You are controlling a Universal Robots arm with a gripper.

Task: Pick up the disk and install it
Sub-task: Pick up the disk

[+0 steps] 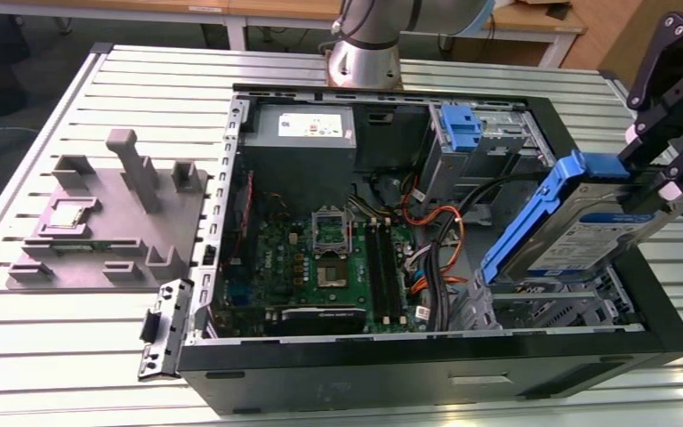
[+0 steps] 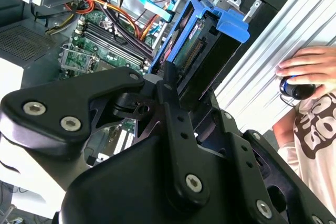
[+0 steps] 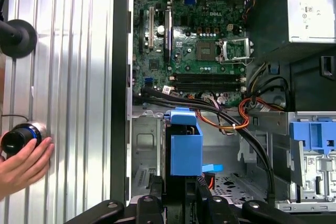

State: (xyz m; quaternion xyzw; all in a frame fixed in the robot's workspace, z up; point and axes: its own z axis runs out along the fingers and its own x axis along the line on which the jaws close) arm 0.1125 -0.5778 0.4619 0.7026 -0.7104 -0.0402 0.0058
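Exterior view: my gripper (image 1: 662,182) is clamped on the upper end of the disk (image 1: 579,233), gripping its blue bracket. The drive hangs tilted at about four o'clock of the case (image 1: 437,374), lower end over the metal cage (image 1: 537,307); I judge that angle suits sliding it in. The second wrist view adds the connector edge (image 2: 192,53). The first wrist view sights along the disk toward the motherboard (image 3: 194,51) and catches a person's hand (image 3: 23,163) on the table (image 3: 68,77).

Robotics lab — slotted aluminium workbench (image 1: 57,342), opened computer case (image 1: 437,374), grey fixture block (image 1: 92,233), robot arm base (image 1: 363,58)
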